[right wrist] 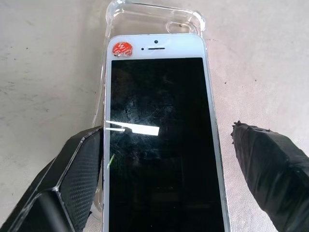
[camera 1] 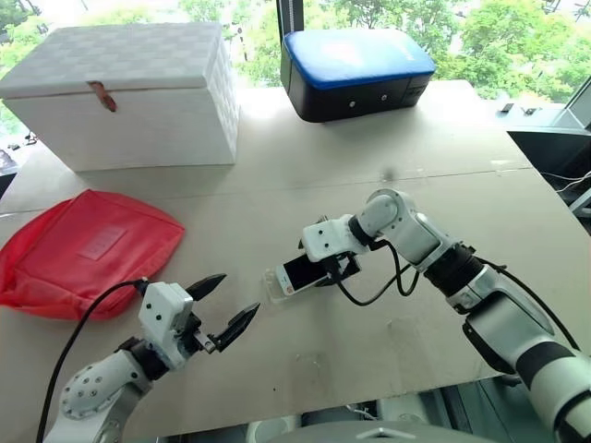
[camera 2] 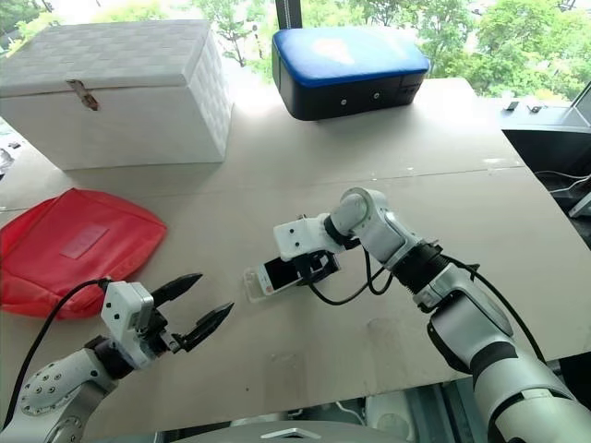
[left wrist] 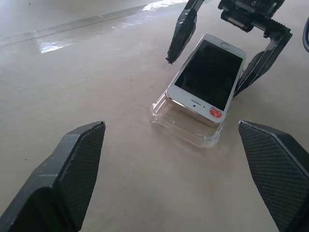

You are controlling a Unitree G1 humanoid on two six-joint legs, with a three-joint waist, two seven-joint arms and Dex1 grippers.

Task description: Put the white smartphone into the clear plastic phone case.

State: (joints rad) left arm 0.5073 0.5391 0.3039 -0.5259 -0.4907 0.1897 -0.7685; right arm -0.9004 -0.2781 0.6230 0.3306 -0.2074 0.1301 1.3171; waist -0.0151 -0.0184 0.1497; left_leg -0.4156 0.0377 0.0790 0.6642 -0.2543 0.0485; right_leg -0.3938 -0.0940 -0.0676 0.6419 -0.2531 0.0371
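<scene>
The white smartphone (right wrist: pixel 159 145) lies screen up on the clear plastic phone case (left wrist: pixel 186 123) at the middle of the table. Its end with the red sticker stops short of the case's end, so an empty strip of case (right wrist: pixel 154 17) sticks out past it. In the left wrist view that end looks to ride above the case's floor. My right gripper (camera 1: pixel 319 269) is open and straddles the phone's other half. One finger (right wrist: pixel 77 169) rests by the case's rim and the other stands apart from the phone. My left gripper (camera 1: pixel 240 293) hangs open and empty, a short way from the case.
A red pouch (camera 1: pixel 88 249) lies at the left of the table. A white woven box (camera 1: pixel 120 92) stands at the back left and a black box with a blue lid (camera 1: pixel 355 74) at the back middle. The table's front edge (camera 1: pixel 369 392) runs close below the arms.
</scene>
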